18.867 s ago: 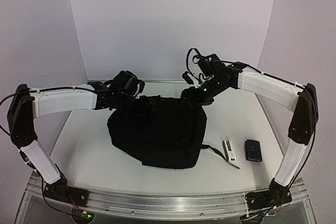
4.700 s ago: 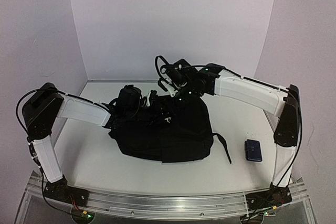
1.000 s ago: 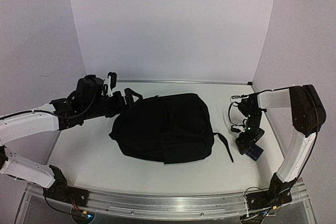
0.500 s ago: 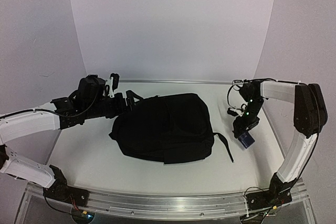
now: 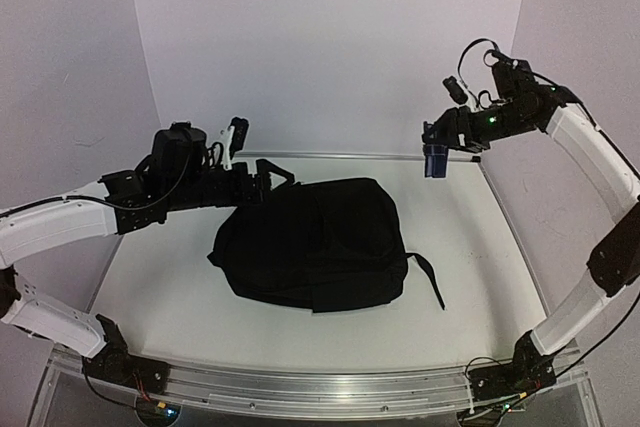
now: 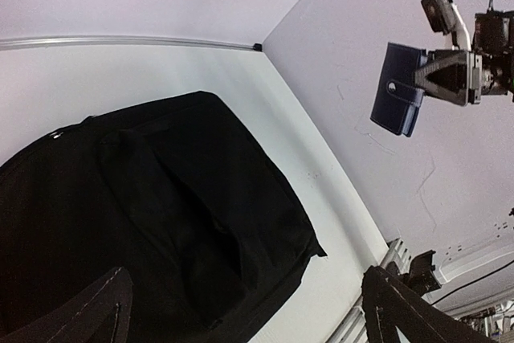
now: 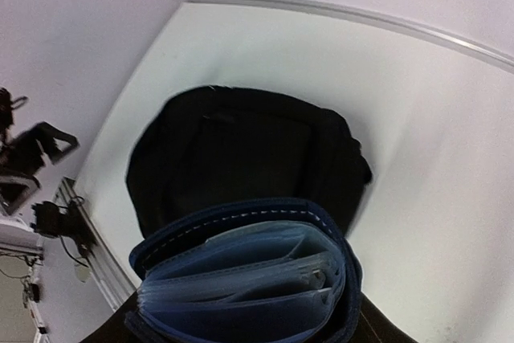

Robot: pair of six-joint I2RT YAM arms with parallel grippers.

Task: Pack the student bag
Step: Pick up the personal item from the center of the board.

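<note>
The student bag (image 6: pixel 161 198) lies flat on the white surface (image 6: pixel 120 70). High at right, the right end effector (image 6: pixel 424 78) grips a dark-blue case (image 6: pixel 397 102), apparently snapped shut.

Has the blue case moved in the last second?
Yes. The blue case rose from the table beside the student bag toward the back wall, in the right gripper.

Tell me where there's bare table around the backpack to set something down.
Widest patch: right of the student bag, between its loose strap and the right edge of the table. A narrower strip runs between the bag and the front rail. Left of the bag is bare under the left arm. Crowded: the bag's far-left corner, at the left gripper.
</note>
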